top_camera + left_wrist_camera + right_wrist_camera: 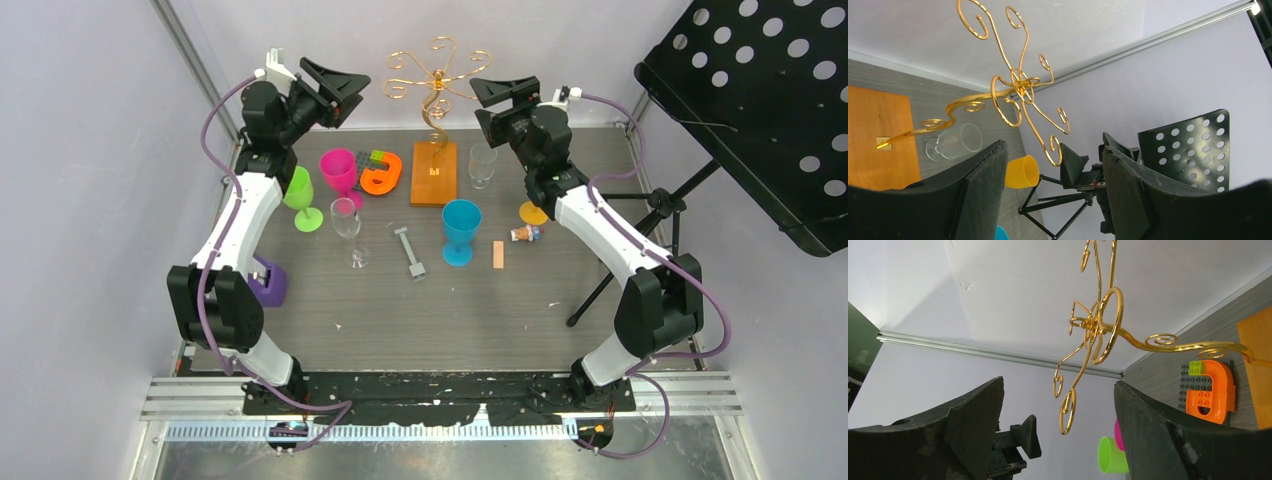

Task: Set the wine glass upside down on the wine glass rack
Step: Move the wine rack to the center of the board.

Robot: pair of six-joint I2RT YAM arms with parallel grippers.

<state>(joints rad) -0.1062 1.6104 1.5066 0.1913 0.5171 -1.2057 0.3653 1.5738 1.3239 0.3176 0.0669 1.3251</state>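
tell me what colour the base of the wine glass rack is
Orange, a flat wooden base; it shows best in the top external view.

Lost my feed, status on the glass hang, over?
Left tool and right tool open, empty, flanking wine glass rack top. Rack bare; clear wine glass upright on table. Path looks clear.

The wine glass rack (434,172) stands upright at the far middle of the table (480,300). It is a thin gold wire stand, with a twisted stem rising from a flat orange rectangular wooden base and curly scrolled arms fanning out at its top. The wine glass (347,222) is clear and tall-stemmed. It stands upright on its foot, rim up, on the table, apart from the rack and to the near left of its base.
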